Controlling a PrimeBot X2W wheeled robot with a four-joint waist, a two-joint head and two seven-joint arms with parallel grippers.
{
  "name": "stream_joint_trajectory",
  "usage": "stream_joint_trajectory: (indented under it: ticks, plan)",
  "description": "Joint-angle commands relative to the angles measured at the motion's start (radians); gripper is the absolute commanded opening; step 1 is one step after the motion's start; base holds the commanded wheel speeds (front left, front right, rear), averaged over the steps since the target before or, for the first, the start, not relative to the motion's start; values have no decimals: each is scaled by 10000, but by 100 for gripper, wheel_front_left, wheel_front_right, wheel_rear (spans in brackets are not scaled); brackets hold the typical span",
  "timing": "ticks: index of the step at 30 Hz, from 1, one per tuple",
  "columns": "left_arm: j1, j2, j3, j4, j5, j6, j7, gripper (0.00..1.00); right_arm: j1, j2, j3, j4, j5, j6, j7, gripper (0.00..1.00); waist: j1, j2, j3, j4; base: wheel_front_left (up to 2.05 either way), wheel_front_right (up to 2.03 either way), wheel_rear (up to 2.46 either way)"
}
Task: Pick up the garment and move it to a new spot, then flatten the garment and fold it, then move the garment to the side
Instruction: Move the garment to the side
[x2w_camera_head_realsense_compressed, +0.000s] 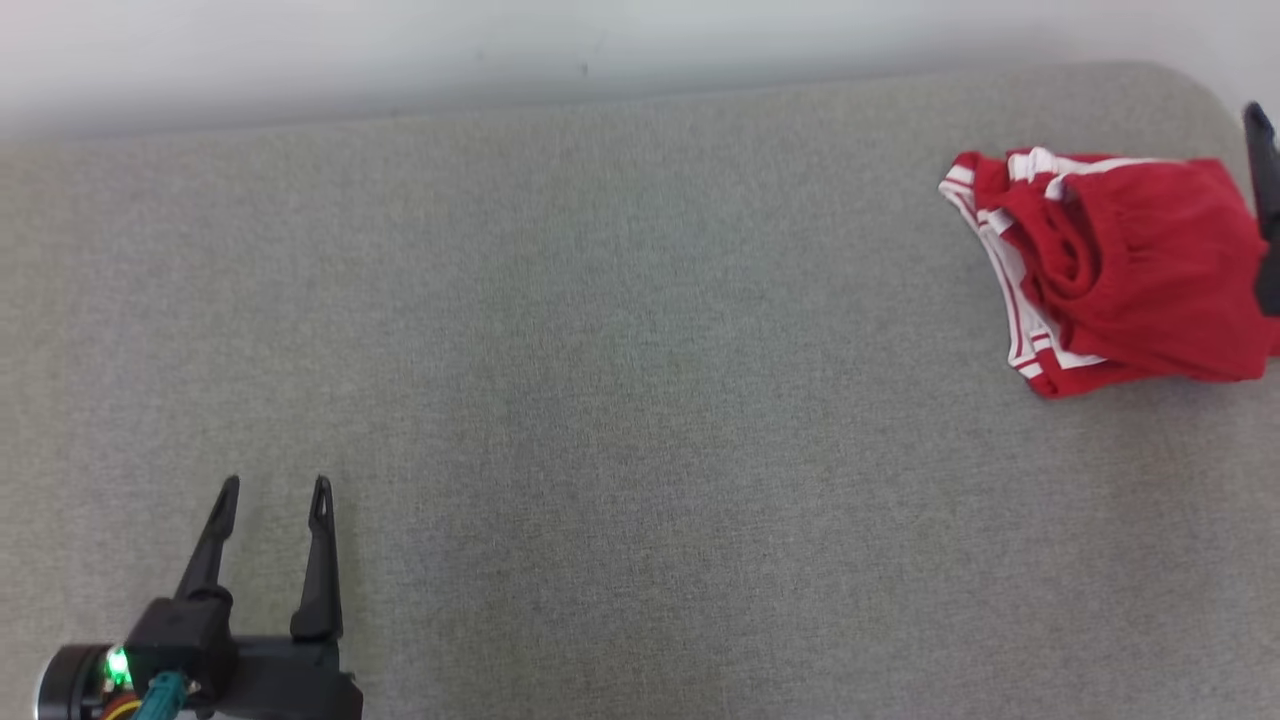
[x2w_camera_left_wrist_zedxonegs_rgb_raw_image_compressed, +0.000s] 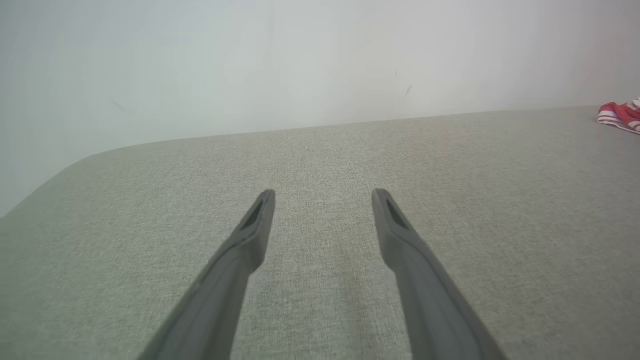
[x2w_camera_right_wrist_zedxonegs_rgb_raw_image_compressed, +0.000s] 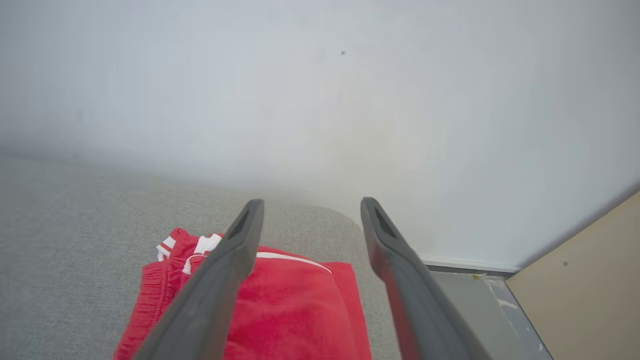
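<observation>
The garment (x2w_camera_head_realsense_compressed: 1130, 270) is a red piece with white stripes, lying folded in a bundle at the far right of the grey padded surface (x2w_camera_head_realsense_compressed: 640, 350). My right gripper (x2w_camera_right_wrist_zedxonegs_rgb_raw_image_compressed: 311, 202) hovers over the garment (x2w_camera_right_wrist_zedxonegs_rgb_raw_image_compressed: 295, 305), open, with nothing between its fingers; one dark finger (x2w_camera_head_realsense_compressed: 1264, 180) shows at the right edge of the head view, beside the bundle. My left gripper (x2w_camera_head_realsense_compressed: 276, 482) stands open at the lower left, far from the cloth. In the left wrist view the left gripper (x2w_camera_left_wrist_zedxonegs_rgb_raw_image_compressed: 324, 192) is empty over bare surface, and a corner of the garment (x2w_camera_left_wrist_zedxonegs_rgb_raw_image_compressed: 622, 115) peeks in at the right edge.
A pale wall (x2w_camera_head_realsense_compressed: 640, 40) runs along the far edge of the surface. The surface's rounded far right corner (x2w_camera_right_wrist_zedxonegs_rgb_raw_image_compressed: 345, 220) lies just past the garment. Beyond it are a strip of grey floor (x2w_camera_right_wrist_zedxonegs_rgb_raw_image_compressed: 470, 295) and a beige panel (x2w_camera_right_wrist_zedxonegs_rgb_raw_image_compressed: 585, 280).
</observation>
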Motion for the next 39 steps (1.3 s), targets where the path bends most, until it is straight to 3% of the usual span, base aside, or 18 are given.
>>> stream_joint_trajectory:
  ticks: [1,6,13,25,32,39]
  plan:
    - [128,0,25,22,-112,14,-52,100,5,5,-43,-52,65,13,-64,100,1,-1,-358,10,0,0,0]
    - [496,-87,26,112,-184,86,-113,100,578,169,-699,-869,169,13,-269,100,1,-1,-996,157,0,0,0]
    - [980,-71,86,130,-264,175,-162,100,3023,608,-3488,-3147,-696,13,-260,100,1,-1,-1717,468,0,0,0]
    - [1432,31,91,-6,-321,337,-176,100,8231,3258,-8429,-7397,-4011,13,-262,100,1,-1,-2333,1148,0,0,0]
    - [1662,86,15,-178,-247,496,-71,100,10537,4931,-9574,-9443,-5249,13,-262,100,1,-1,-2581,1529,0,0,0]
    - [1808,102,-69,-266,-225,603,-15,100,11746,5733,-9289,-9799,-5850,13,-263,100,1,-1,-2711,1666,0,0,0]
